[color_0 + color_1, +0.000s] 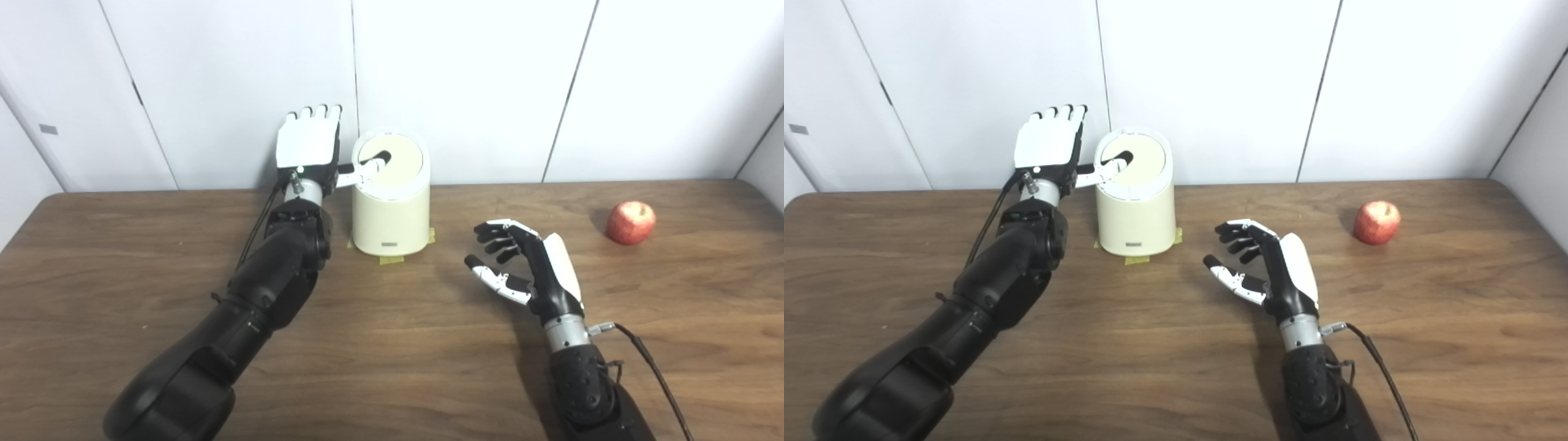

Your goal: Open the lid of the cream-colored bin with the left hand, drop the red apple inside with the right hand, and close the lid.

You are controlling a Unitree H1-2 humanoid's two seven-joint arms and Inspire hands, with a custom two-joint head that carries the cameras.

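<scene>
Cream bin (391,211) upright, lid (392,160) tilted; left hand (309,144) spread, thumb on lid; right hand (530,266) half-curled.

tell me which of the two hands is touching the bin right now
The left hand: its thumb lies on the lid of the cream bin, fingers up. The right hand hovers half-curled over the table, touching neither bin nor apple.

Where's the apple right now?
The apple sits on the table's far right side, untouched, beyond the half-curled right hand.
</scene>
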